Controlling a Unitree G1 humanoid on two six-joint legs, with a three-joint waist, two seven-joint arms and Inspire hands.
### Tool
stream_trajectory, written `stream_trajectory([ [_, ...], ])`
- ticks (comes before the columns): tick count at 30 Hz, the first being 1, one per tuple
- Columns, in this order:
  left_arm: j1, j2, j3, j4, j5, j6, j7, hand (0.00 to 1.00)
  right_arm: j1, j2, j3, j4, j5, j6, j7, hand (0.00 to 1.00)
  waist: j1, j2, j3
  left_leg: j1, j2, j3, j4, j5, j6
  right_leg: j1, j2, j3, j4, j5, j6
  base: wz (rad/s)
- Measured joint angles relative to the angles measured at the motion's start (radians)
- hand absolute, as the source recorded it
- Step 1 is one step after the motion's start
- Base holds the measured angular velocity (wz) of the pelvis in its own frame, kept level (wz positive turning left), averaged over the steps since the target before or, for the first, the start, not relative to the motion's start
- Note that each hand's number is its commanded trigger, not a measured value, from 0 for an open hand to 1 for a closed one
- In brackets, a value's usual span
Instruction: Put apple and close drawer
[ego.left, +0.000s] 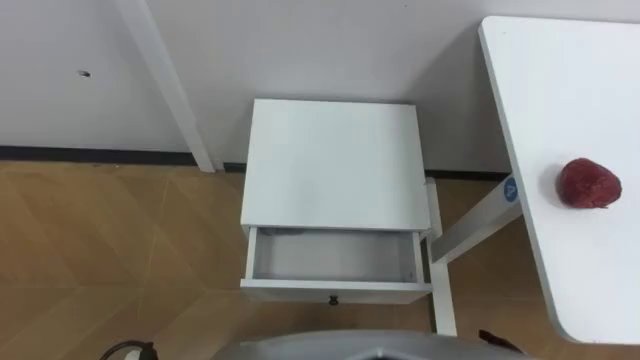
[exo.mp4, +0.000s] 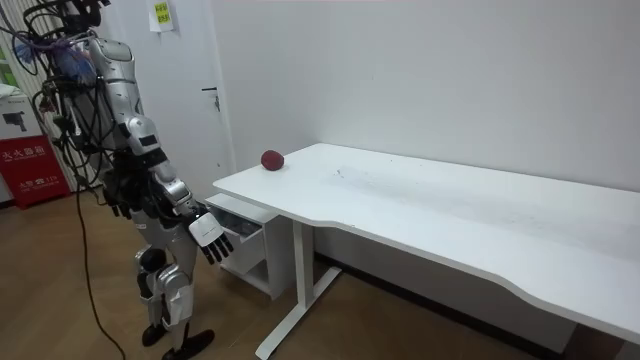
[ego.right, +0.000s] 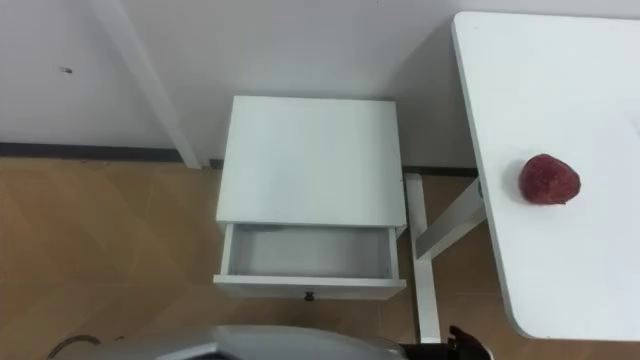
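Observation:
A dark red apple (ego.left: 588, 184) lies on the white table (ego.left: 580, 90) near its left edge, to my right. In front of me a white nightstand (ego.left: 335, 160) stands against the wall. Its drawer (ego.left: 335, 258) is pulled out, holds nothing, and has a small dark knob (ego.left: 334, 299) on its front. In the room view I stand before the nightstand, and my right hand (exo.mp4: 210, 238) hangs low beside the drawer (exo.mp4: 240, 225) with straight, spread fingers that hold nothing. The apple (exo.mp4: 272, 160) rests partway along the table's left edge, apart from the hand.
A slanted white table leg (ego.left: 480, 220) runs down right beside the nightstand. A white door frame post (ego.left: 170, 85) meets the wooden floor (ego.left: 110, 250) to the left. A red box (exo.mp4: 30, 165) stands behind me at the room view's left.

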Motion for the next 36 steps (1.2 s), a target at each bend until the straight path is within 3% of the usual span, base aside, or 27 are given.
stream_trajectory([
  [8,-0.001,0.000,0.000,0.000,-0.001,0.000,-0.008,0.00,-0.003,0.000,0.001,0.000,0.003,0.000,0.000,0.00,0.002,0.002,-0.0031,-0.006,0.000,0.008,0.000,0.000,0.000,-0.004,0.000,0.003,0.001,0.000,0.000,-0.01],
  [14,-0.011,0.000,0.002,0.003,-0.010,-0.002,-0.008,0.00,-0.025,0.000,-0.007,0.042,0.109,0.000,-0.002,0.00,0.001,0.003,-0.0027,-0.004,0.002,0.024,0.000,0.000,0.000,-0.012,0.000,0.022,0.001,0.000,0.000,-0.08],
  [16,-0.007,-0.001,0.009,0.008,-0.012,-0.009,-0.005,0.00,-0.018,0.001,-0.045,0.061,0.186,0.000,-0.002,0.00,-0.001,-0.003,0.0011,-0.002,0.002,0.024,0.000,0.000,0.000,-0.011,0.000,0.019,0.001,0.000,0.000,0.00],
  [19,0.005,-0.001,0.055,-0.001,-0.007,-0.023,-0.002,0.00,-0.010,0.001,-0.166,0.061,0.375,0.002,-0.004,0.00,-0.026,0.004,-0.0031,-0.001,0.002,0.024,0.000,0.000,0.000,-0.011,0.000,0.018,0.003,0.000,0.000,0.00],
  [22,0.013,0.002,0.111,0.010,-0.022,-0.025,0.012,0.00,-0.004,-0.002,-0.303,0.054,0.590,0.001,-0.025,0.00,-0.058,0.004,-0.0030,0.000,0.002,0.025,0.001,0.000,0.000,-0.009,0.001,0.030,0.003,0.000,0.000,-0.01],
  [24,0.013,0.003,0.138,0.015,-0.022,-0.026,0.019,0.00,-0.005,-0.003,-0.404,0.042,0.821,0.002,-0.044,0.00,-0.073,0.005,-0.0037,0.010,0.003,0.037,-0.003,0.000,0.000,-0.009,0.002,0.036,0.004,0.000,0.000,-0.15],
  [27,0.022,0.010,0.140,0.011,-0.022,-0.027,0.019,0.00,0.002,-0.002,-0.486,-0.012,1.018,-0.001,-0.073,0.00,-0.088,0.007,-0.0049,0.013,0.003,0.053,-0.007,0.000,0.000,-0.011,0.001,0.040,0.005,0.000,0.000,-0.20],
  [28,0.022,0.012,0.141,0.009,-0.022,-0.028,0.019,0.00,0.002,-0.003,-0.501,-0.015,1.040,-0.002,-0.079,0.00,-0.091,0.002,-0.0044,0.014,0.003,0.053,-0.007,0.000,0.001,-0.012,0.001,0.039,0.005,0.000,0.000,-0.07],
  [31,0.022,0.018,0.158,0.008,-0.022,-0.033,0.022,0.00,-0.003,-0.002,-0.572,-0.019,1.140,-0.004,-0.107,0.00,-0.108,-0.004,-0.0124,0.014,0.003,0.053,-0.008,0.000,0.001,-0.013,0.001,0.040,0.007,0.000,-0.001,0.00],
  [36,0.019,0.032,0.157,0.008,-0.020,-0.026,0.017,0.00,-0.017,-0.001,-0.610,-0.113,1.266,-0.016,-0.203,0.00,-0.106,-0.012,-0.0128,0.008,0.005,0.074,-0.009,0.000,0.001,-0.035,0.002,0.057,0.026,-0.003,-0.004,-0.11],
])
